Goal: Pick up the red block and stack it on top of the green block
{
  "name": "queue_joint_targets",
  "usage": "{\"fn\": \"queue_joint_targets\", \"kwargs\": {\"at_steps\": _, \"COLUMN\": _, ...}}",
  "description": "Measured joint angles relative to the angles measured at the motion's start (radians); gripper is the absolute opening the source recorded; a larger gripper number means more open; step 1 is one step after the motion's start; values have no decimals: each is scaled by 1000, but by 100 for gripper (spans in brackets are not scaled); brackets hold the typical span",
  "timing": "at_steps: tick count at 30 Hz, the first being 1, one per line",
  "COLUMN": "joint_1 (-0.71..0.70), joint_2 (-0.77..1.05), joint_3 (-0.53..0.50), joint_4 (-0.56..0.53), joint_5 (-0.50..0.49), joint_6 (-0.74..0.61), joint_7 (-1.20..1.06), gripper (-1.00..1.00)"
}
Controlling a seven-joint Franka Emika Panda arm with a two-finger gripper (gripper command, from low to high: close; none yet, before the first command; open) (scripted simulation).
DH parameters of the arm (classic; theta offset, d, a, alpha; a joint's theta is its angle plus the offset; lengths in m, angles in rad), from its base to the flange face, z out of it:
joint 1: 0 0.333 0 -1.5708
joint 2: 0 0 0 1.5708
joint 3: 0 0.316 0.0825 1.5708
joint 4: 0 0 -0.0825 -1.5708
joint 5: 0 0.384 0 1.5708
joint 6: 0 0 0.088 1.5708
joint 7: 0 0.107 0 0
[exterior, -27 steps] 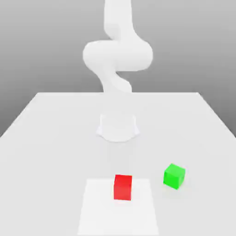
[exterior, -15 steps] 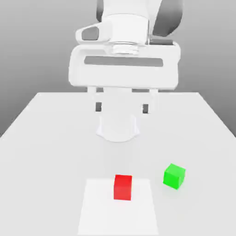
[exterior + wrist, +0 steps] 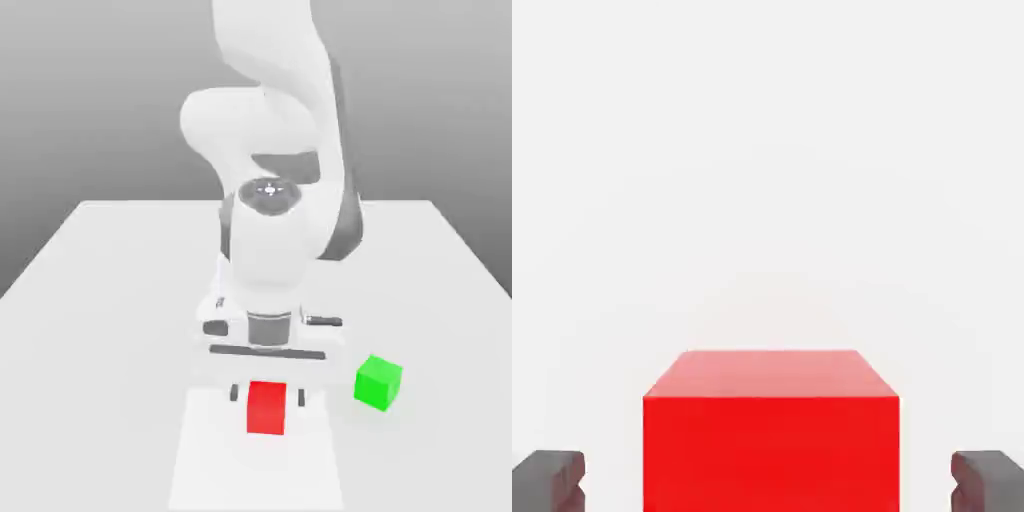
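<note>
Red block: the red block (image 3: 266,407) sits flat on the white table (image 3: 110,290), on a slightly brighter square patch (image 3: 210,460) near the front edge, roughly centred left to right in the exterior view. In the hand view it's square-on and right between the fingers (image 3: 770,430).

Green block: the green block (image 3: 378,381) is just off to the exterior view's right of the red one, a touch farther back, turned a bit on its base. They're near each other but not touching, and nothing is on top of it.

Gripper: the gripper (image 3: 266,396) is down low, straddling the red block. Fingers (image 3: 236,393) are spread apart, one on each side, with a clear gap to the block's faces on both sides in the hand view, so it's not clamped on anything.

Arm: the white arm (image 3: 270,230) folds down from behind, hand pointing straight at the table.

Done so far: honestly just the approach. It looks lined up pretty nicely over the red block.

Left to do: basically everything that counts, I'd say: close on the block, lift, carry it over to the exterior view's right, set it on the green one, let go.

Watch out: the green block's slight rotation could mean the red one lands a bit skewed unless the wrist turns to match.
</note>
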Motion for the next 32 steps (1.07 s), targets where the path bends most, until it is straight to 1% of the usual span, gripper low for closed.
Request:
{"fn": "queue_joint_targets", "kwargs": {"at_steps": 6, "joint_1": -3, "joint_2": -4, "joint_3": 3, "joint_4": -1, "joint_5": -5, "joint_6": -3, "joint_7": 4, "gripper": -100}}
{"fn": "queue_joint_targets", "kwargs": {"at_steps": 13, "joint_1": -13, "joint_2": -231, "joint_3": 30, "joint_4": -33, "joint_5": 52, "joint_6": -197, "joint_7": -37, "gripper": -100}}
{"fn": "queue_joint_targets", "kwargs": {"at_steps": 19, "joint_1": 209, "joint_2": -384, "joint_3": 168, "joint_4": -67, "joint_5": 137, "joint_6": -313, "joint_7": -75, "gripper": -100}}
{"fn": "queue_joint_targets", "kwargs": {"at_steps": 21, "joint_1": 278, "joint_2": -414, "joint_3": 213, "joint_4": -77, "joint_5": 159, "joint_6": -333, "joint_7": -84, "gripper": -100}}
{"fn": "queue_joint_targets", "kwargs": {"at_steps": 25, "joint_1": 277, "joint_2": -327, "joint_3": 244, "joint_4": -75, "joint_5": 111, "joint_6": -248, "joint_7": -47, "gripper": -100}}
{"fn": "queue_joint_targets", "kwargs": {"at_steps": 29, "joint_1": 275, "joint_2": -196, "joint_3": 223, "joint_4": -72, "joint_5": 9, "joint_6": -125, "joint_7": 24, "gripper": -100}}
{"fn": "queue_joint_targets", "kwargs": {"at_steps": 30, "joint_1": 276, "joint_2": -176, "joint_3": 217, "joint_4": -72, "joint_5": -9, "joint_6": -105, "joint_7": 37, "gripper": 100}}
{"fn": "queue_joint_targets", "kwargs": {"at_steps": 32, "joint_1": 275, "joint_2": -176, "joint_3": 217, "joint_4": -72, "joint_5": -9, "joint_6": -105, "joint_7": 37, "gripper": 100}}
